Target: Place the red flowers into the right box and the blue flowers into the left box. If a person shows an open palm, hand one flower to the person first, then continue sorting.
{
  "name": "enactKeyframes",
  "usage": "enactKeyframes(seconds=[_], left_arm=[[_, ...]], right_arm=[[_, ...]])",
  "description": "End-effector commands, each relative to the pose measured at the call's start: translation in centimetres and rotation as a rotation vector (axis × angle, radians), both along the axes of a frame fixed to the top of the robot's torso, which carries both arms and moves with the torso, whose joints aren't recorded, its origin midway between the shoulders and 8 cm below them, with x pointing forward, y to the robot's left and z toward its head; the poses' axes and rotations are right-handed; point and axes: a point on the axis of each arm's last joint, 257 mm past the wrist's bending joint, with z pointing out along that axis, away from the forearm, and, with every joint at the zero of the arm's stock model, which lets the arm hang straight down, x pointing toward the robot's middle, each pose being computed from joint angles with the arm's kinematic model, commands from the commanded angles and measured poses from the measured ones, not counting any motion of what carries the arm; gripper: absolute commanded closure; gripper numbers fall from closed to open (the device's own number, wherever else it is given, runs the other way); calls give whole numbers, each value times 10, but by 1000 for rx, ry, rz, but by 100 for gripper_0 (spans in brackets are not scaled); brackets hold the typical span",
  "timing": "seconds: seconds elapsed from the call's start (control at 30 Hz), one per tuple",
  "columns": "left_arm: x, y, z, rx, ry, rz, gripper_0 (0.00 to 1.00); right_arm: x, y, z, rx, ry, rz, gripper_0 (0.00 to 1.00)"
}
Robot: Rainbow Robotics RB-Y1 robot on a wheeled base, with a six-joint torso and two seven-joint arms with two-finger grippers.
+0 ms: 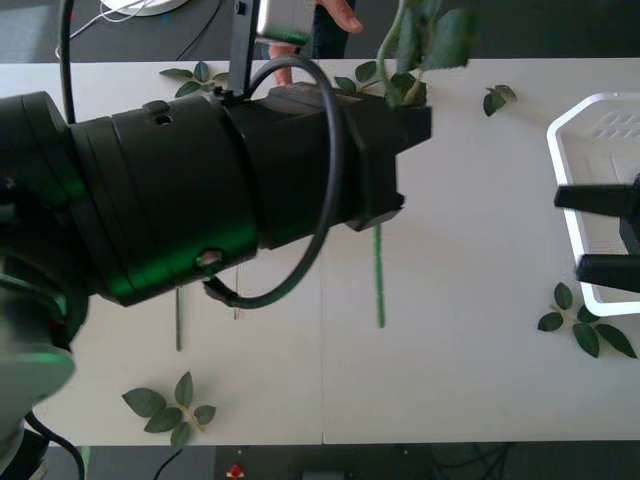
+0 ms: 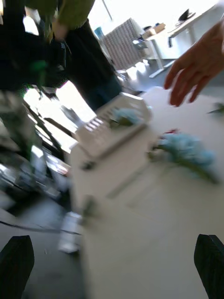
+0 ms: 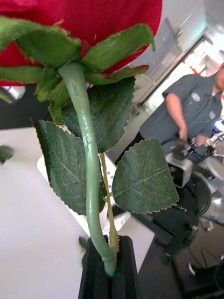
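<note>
Above the middle of the white table (image 1: 470, 300), toward its far edge, the red artificial rose with a green stem and serrated leaves (image 3: 88, 154) is lifted clear of the surface. The left gripper (image 3: 106, 273) pinches the stem partway along between its black fingers. In the left wrist view the stem's long axis runs straight away from the fingers, with a slight bend just past the grip. It passes three broad leaves to reach the red bloom at the far end, so the flower head points away from the gripper.

In the front view the left gripper (image 1: 408, 115) sits at the end of the bulky black arm that reaches in from the left. The rose's blurred foliage (image 1: 425, 40) rises from it toward the far side.

The bare lower end of the rose's green stem (image 1: 379, 270) shows just on the near side of this gripper, aligned near to far.

A person's hand (image 1: 340, 14) is at the far edge of the table, near the rose. In the right wrist view this person's hand (image 2: 196, 70) has its fingers spread.

At the right, the right gripper (image 1: 592, 233) has its fingers wide apart and empty at the near part of the white plastic right box (image 1: 565, 130).

Its wrist view shows a pale blue flower (image 2: 186, 149) lying on the table. Beyond that is a white left box (image 2: 100, 128) with another blue bloom inside.

Loose green leaf sprigs (image 1: 170, 410) lie scattered about the tabletop.
</note>
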Motion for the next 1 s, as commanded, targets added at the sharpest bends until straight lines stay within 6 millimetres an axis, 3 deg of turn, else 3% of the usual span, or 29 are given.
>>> enactKeyframes(seconds=[0.03, 0.13, 0.4, 0.6, 1.0], left_arm=[[-6, -10, 7, 43, -132, -35, 100], [-5, -11, 5, 79, -194, -40, 100], [-14, -15, 4, 151, -346, -80, 100], [-27, -19, 1, 126, -336, -128, 100], [-25, -18, -5, 126, -325, -121, 100]], right_arm=[[-21, 9, -5, 61, 200, 65, 0], [-35, 23, -1, 137, 312, 129, 0], [-51, 53, 9, 213, 364, 264, 0], [-44, 70, 25, 240, 266, 297, 0], [-34, 81, 39, 251, -51, 278, 0]])
